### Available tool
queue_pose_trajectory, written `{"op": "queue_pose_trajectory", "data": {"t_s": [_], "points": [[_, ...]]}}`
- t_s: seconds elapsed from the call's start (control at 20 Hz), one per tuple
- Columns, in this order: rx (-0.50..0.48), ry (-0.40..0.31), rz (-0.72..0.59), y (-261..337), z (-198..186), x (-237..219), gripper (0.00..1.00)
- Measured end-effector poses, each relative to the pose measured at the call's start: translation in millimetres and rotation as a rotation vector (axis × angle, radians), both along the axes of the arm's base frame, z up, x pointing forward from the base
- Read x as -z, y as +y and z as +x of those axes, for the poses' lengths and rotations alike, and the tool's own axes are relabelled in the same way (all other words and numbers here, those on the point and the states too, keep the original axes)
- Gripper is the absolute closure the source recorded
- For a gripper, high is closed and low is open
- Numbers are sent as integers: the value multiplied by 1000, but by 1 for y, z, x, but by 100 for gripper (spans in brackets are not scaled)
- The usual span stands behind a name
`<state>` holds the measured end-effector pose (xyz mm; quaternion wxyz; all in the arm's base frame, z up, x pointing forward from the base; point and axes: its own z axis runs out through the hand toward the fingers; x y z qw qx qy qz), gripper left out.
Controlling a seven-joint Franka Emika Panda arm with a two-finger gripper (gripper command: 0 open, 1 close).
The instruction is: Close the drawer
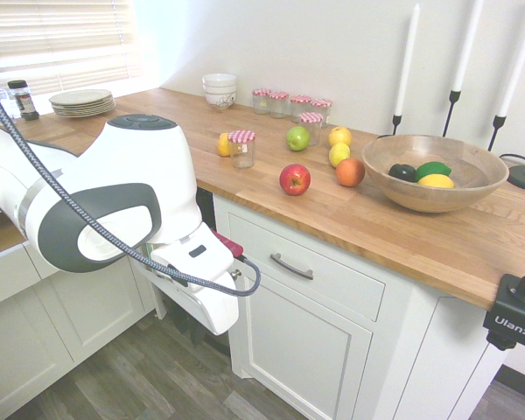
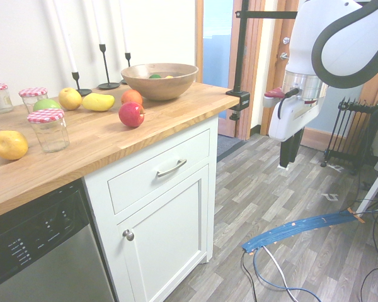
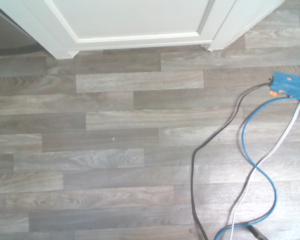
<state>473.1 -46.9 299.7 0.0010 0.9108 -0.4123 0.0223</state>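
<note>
The drawer is the white one standing open at far left in the first exterior view. The wide white panelled front under the wooden countertop, with a slim silver bar handle, sits flush with the cabinet face in both exterior views. My gripper hangs over the floor well out from the cabinet, pointing down, shut and holding nothing. In the first exterior view the dark fingers show below the white hand. The wrist view shows grey plank floor, the foot of the white cabinet, and cables and a blue strip at right.
Below the wide closed drawer is a white door with a round knob, and a dishwasher stands beside it. On the countertop are a red apple, jars, other fruit and a wooden bowl. The drawer to close stands out at far left.
</note>
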Motion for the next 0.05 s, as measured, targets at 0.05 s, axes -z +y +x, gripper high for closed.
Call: {"op": "queue_pose_trajectory", "data": {"t_s": [0.05], "points": [[-4, 0, 0, 1, 0, 0, 0]]}}
